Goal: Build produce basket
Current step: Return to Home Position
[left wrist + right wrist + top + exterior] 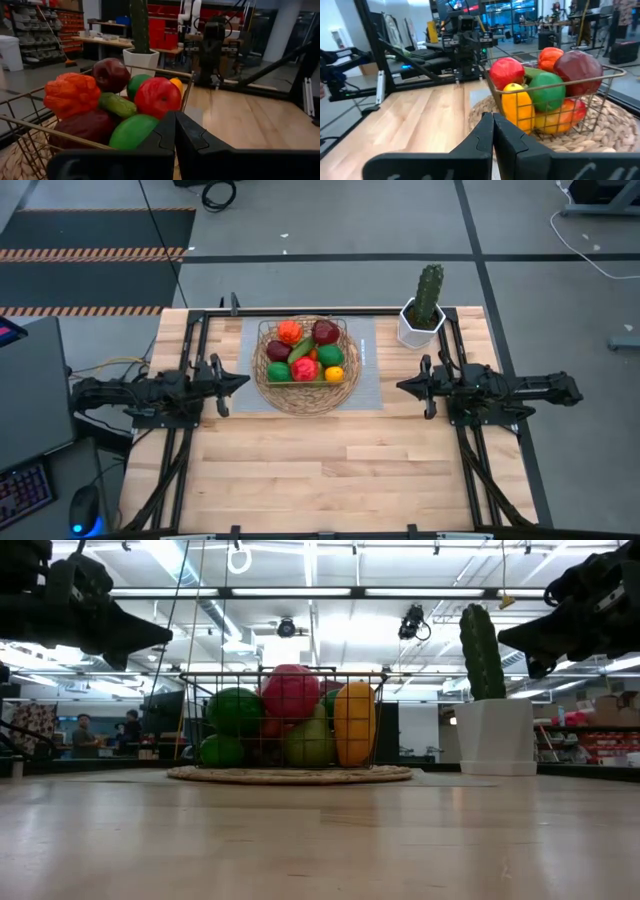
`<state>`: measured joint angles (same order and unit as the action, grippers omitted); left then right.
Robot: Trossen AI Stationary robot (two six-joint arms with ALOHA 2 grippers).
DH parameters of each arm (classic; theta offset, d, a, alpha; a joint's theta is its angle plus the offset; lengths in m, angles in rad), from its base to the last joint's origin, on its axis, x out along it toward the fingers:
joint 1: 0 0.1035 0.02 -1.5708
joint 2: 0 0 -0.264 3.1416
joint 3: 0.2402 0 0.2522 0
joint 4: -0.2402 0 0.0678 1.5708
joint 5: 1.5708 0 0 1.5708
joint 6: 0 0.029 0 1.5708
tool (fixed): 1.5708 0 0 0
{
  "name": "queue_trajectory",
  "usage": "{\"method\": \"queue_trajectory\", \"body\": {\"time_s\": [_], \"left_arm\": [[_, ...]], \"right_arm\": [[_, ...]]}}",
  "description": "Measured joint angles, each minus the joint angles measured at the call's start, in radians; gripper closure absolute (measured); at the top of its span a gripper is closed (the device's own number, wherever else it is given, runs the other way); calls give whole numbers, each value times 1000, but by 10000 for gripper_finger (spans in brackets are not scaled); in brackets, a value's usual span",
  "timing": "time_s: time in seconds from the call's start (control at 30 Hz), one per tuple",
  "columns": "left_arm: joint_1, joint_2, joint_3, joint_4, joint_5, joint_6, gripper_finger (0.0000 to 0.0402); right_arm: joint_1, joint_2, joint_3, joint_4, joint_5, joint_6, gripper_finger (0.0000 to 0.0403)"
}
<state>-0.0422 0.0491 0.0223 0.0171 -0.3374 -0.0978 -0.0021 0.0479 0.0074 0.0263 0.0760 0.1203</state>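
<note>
The tan wicker basket (pixel 304 392) with its square wire centre (pixel 262 330) sits on a grey mat at the table's far middle. The produce (pixel 305 352) is piled inside the wire centre: red, green, orange, yellow and dark purple pieces and a cucumber. It also shows in the low view (pixel 290 715), the left wrist view (pixel 120 100) and the right wrist view (pixel 545 90). My left gripper (pixel 243 381) hovers left of the basket, shut and empty. My right gripper (pixel 402 386) hovers right of the basket, shut and empty.
A tall green cactus in a white hexagonal pot (pixel 423 315) stands at the far right, behind my right gripper. The grey mat (pixel 368 370) lies under the basket. The near half of the wooden table (pixel 320 470) is bare. People show in the room far behind (pixel 82 732).
</note>
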Motion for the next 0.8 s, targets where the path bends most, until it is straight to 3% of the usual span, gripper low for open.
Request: {"method": "queue_trajectory", "body": {"time_s": [0.8], "left_arm": [[0, 2, -3, 28, 1, -22, 389]], "right_arm": [[0, 5, -1, 3, 9, 15, 385]]}}
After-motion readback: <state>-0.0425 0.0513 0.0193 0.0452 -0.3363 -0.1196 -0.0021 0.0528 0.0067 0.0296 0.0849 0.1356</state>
